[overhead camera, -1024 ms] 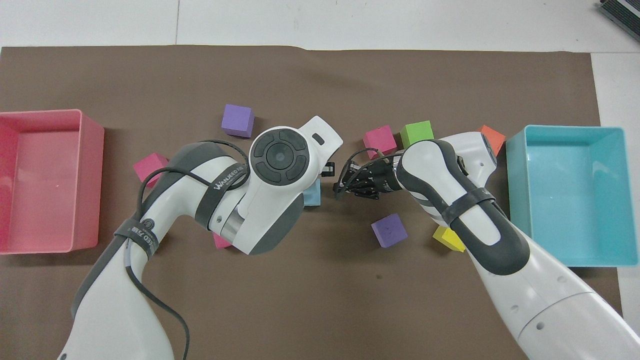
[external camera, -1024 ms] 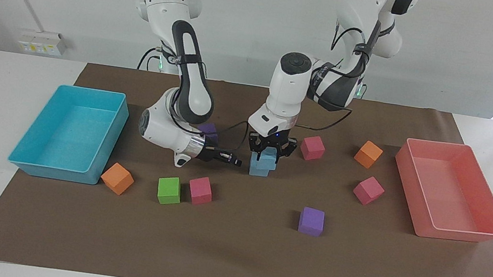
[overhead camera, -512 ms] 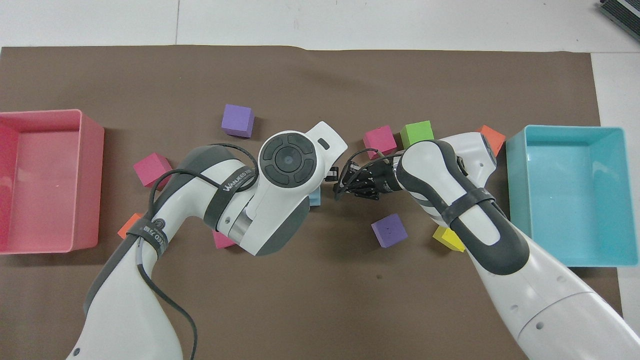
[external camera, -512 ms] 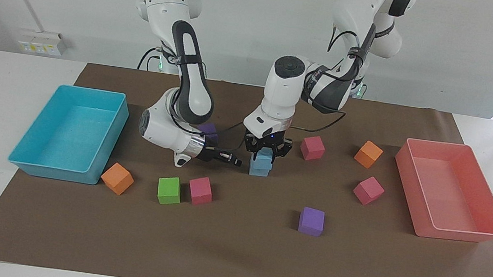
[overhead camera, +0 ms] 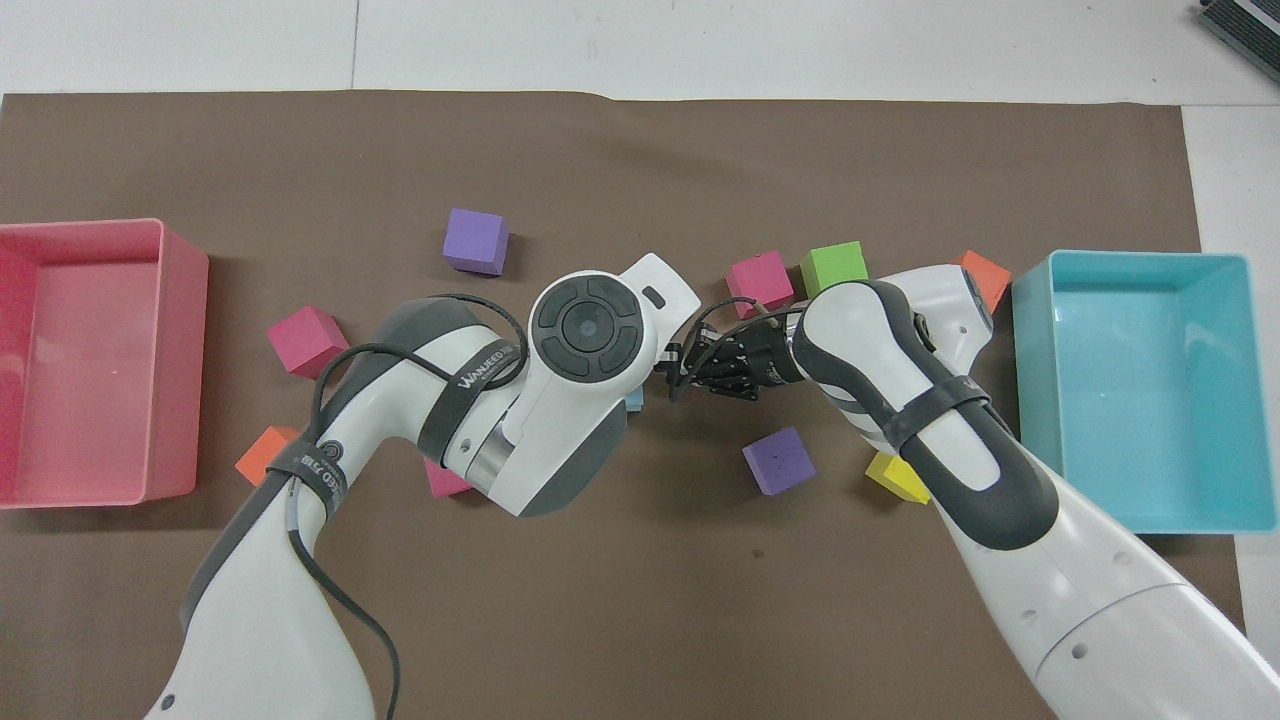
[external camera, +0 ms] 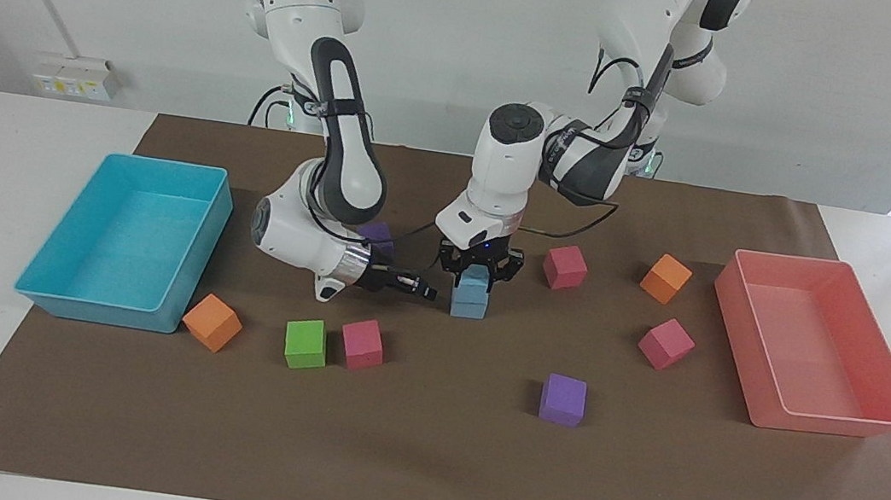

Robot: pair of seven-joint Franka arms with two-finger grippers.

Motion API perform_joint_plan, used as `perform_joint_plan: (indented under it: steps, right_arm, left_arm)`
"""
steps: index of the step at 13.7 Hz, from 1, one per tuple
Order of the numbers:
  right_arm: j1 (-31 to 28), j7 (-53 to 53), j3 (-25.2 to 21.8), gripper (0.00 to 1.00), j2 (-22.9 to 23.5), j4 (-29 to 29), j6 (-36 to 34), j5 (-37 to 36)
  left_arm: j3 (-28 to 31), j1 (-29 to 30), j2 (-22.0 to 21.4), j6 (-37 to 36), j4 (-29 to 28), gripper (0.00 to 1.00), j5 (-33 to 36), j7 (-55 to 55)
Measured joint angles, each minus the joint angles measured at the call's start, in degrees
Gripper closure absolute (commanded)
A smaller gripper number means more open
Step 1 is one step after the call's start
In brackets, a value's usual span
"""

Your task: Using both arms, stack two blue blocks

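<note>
Two sky-blue blocks stand stacked mid-mat: the upper blue block [external camera: 474, 282] rests squarely on the lower blue block [external camera: 468, 305]. My left gripper [external camera: 477, 270] points straight down and is shut on the upper block, with a finger on each side. My right gripper [external camera: 425, 289] lies low and slanting down beside the stack toward the right arm's end of the table, pointing at it from a small gap. In the overhead view the left wrist covers the stack and only a sliver of blue [overhead camera: 634, 399] shows; the right gripper [overhead camera: 678, 372] sits beside it.
A turquoise tray [external camera: 61, 294] stands at the right arm's end and a pink tray [external camera: 827, 425] at the left arm's end. Loose cubes lie around: purple [external camera: 563, 399], pink [external camera: 362, 343], green [external camera: 306, 343], orange [external camera: 212, 322], pink [external camera: 565, 267], orange [external camera: 665, 278], pink [external camera: 666, 343], yellow [overhead camera: 897, 478], purple.
My left gripper has shifted the upper blue block a little toward the right arm's end, from an offset, tilted perch to square on the lower block. The right arm has barely moved.
</note>
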Motion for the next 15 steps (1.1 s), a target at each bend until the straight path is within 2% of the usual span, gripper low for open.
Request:
perform_joint_plan:
  steps: [7, 10, 12, 15]
  right_arm:
    - [0.0, 0.0, 0.0, 1.0, 0.0, 0.0, 0.0, 0.0]
    - [0.0, 0.0, 0.0, 1.0, 0.0, 0.0, 0.0, 0.0]
    - [0.0, 0.0, 0.0, 1.0, 0.0, 0.0, 0.0, 0.0]
    - [0.0, 0.0, 0.0, 1.0, 0.0, 0.0, 0.0, 0.0]
  left_arm:
    - [0.0, 0.0, 0.0, -0.2, -0.1, 0.7, 0.0, 0.0]
    - [0.0, 0.0, 0.0, -0.3, -0.1, 0.6, 0.0, -0.1]
    - [0.0, 0.0, 0.0, -0.3, -0.1, 0.41, 0.0, -0.1]
    - [-0.1, 0.0, 0.0, -0.3, -0.1, 0.0, 0.0, -0.1]
